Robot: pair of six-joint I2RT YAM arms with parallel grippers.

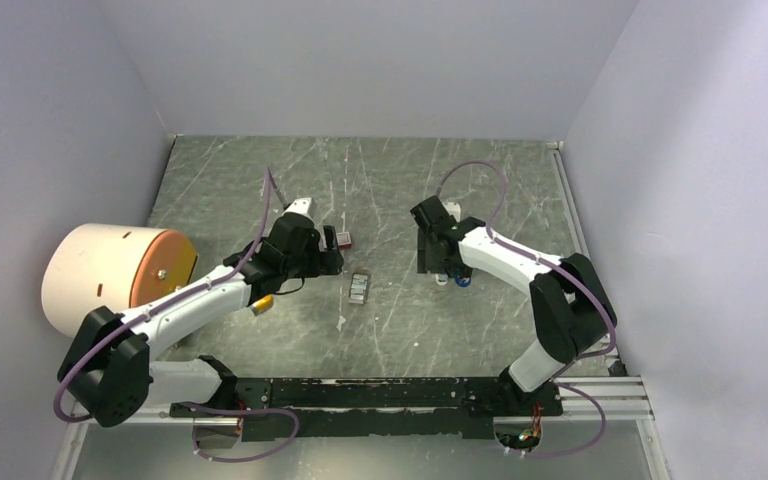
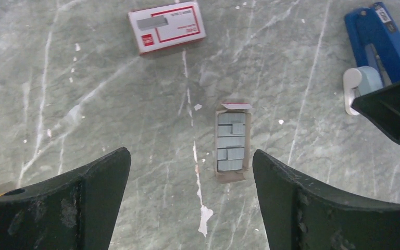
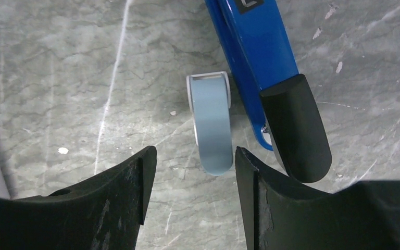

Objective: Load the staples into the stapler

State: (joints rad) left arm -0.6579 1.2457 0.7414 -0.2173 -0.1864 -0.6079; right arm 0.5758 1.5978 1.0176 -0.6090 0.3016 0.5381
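Now my left gripper (image 2: 190, 154) hangs wide above the staples (image 2: 231, 141), my likely next grasp; right gripper (image 3: 194, 152) gapes empty beside the stapler (image 3: 255, 47).

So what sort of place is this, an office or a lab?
Probably a robot test booth, not an office: plain pale walls box in a marbled table, two arms are bolted to a rail at its near edge, with a stapler and staples laid out.
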